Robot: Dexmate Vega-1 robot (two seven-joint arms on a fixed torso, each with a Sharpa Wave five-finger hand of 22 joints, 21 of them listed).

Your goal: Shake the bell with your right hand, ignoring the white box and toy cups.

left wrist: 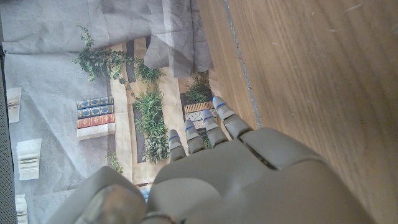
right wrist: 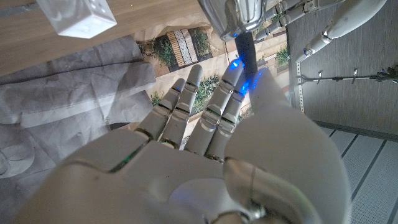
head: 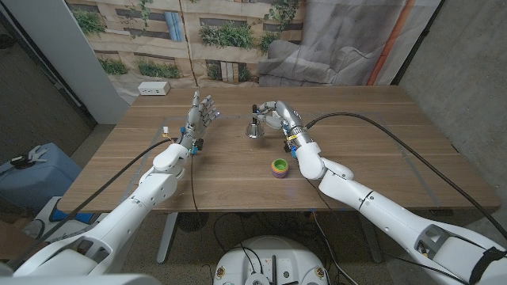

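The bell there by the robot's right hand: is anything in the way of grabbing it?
Nothing visible blocks it. The right hand is already at the bell, fingers on its dark handle. The toy cups sit nearer the robot, and the white box is at the far corner.

Count of things at the bench (head: 380, 134)

One bell (head: 253, 129), silver with a dark handle. One white box (head: 154, 89) at the far left corner. One stack of toy cups (head: 279, 167); how many cups are nested in it cannot be told, though green, purple and yellow rims show. Two robot hands: a left robot hand (head: 200, 115) and a right robot hand (head: 277, 113). One bench carries the box and the cups; the right hand holds the bell above it.
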